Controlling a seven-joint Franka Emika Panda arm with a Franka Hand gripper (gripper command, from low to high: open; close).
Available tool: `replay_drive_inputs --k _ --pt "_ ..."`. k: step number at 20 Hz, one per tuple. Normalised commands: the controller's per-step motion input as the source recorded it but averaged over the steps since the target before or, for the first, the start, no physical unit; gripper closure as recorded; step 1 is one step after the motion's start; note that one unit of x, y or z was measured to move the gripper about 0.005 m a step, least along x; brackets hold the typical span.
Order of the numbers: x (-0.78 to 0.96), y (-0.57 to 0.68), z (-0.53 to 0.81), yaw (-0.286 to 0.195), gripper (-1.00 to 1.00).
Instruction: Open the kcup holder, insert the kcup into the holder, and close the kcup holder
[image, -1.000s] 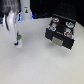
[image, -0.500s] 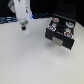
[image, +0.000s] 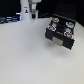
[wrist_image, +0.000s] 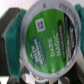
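Kcup (wrist_image: 44, 37): white pod with green foil lid printed "Dark Magic", filling the wrist view, lid facing the camera. Teal pads (wrist_image: 11, 35) pressed against both its sides; the pincer (wrist_image: 42, 40) was closed on it. The exterior view showed the pod small and white at the arm's end.

Kcup holder (image: 61, 33): black boxy unit with a pale grey front panel, standing on the white worktop (image: 25, 57) toward the exterior view's right, several pods with red, blue and pale tops sitting in its open drawer. Partly seen at the bottom of the wrist view.

Arm (image: 28, 7): white, at the upper edge of the exterior view, left of the holder and well apart from it, pincer end indistinct there.
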Motion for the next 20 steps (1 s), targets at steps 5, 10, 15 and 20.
replay_drive_inputs --k 5,10,15,20 --pt "0.18 0.66 0.27 0.014 1.0" --pt "0.17 0.67 0.27 0.013 1.0" --pt "0.15 0.68 0.29 0.011 1.0" --pt "0.15 0.68 0.25 0.01 1.0"
